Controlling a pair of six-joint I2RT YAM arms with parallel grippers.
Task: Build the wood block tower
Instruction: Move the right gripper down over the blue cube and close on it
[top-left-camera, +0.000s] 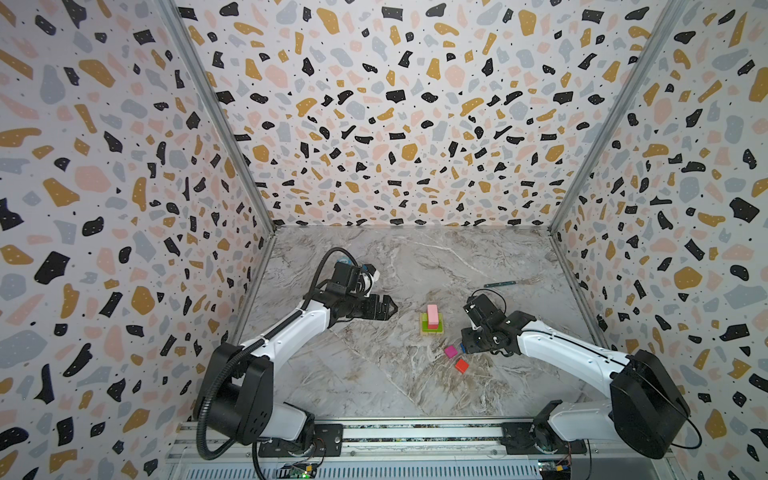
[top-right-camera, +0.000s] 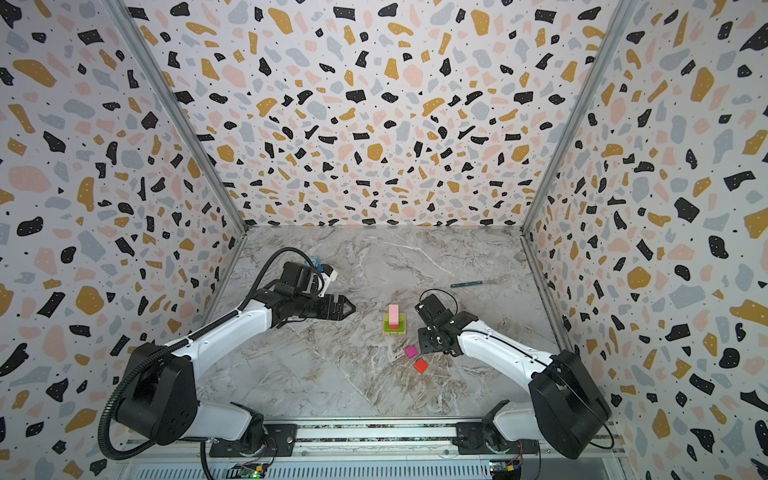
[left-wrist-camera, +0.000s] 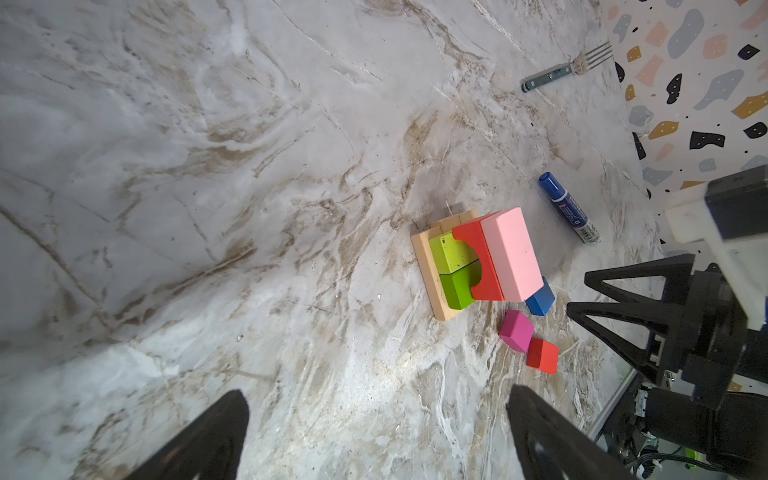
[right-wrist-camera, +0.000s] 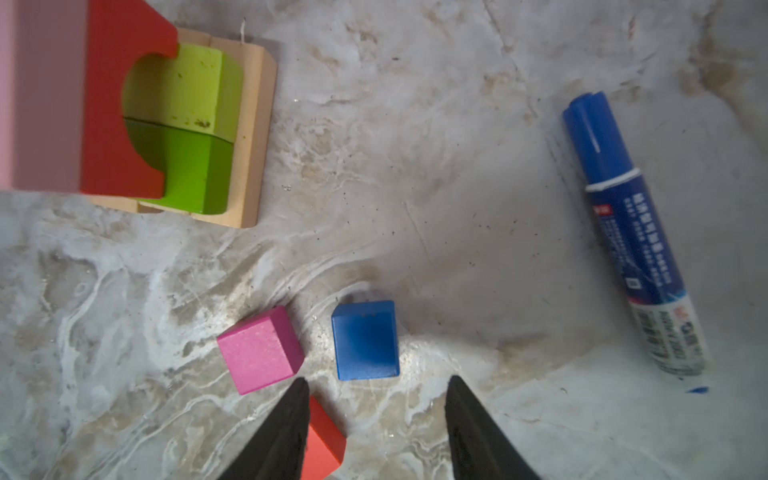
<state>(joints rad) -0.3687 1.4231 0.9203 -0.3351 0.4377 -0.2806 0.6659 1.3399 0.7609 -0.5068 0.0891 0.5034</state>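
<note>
The tower (top-left-camera: 432, 320) (top-right-camera: 394, 320) stands mid-table: a tan base, two green blocks, then a red arch block (left-wrist-camera: 478, 262), with a pink block (left-wrist-camera: 513, 253) on top. Three loose cubes lie just right of it and nearer the front: blue (right-wrist-camera: 365, 340), magenta (right-wrist-camera: 259, 350) (top-left-camera: 450, 351) and orange-red (right-wrist-camera: 324, 440) (top-left-camera: 461, 365). My right gripper (right-wrist-camera: 379, 379) (left-wrist-camera: 577, 291) hangs over the cubes, jaws apart with nothing between them. The blue cube lies just beyond its tips, and one finger overlaps the orange-red cube. My left gripper (top-left-camera: 392, 308) (left-wrist-camera: 376, 390) is wide open and empty, left of the tower.
A blue-capped marker pen (right-wrist-camera: 631, 241) (left-wrist-camera: 569, 208) lies right of the tower, hidden under my right arm in both top views. A fork (top-left-camera: 505, 284) (top-right-camera: 467, 284) lies farther back near the right wall. A small pale blue thing (top-left-camera: 345, 261) shows behind my left wrist.
</note>
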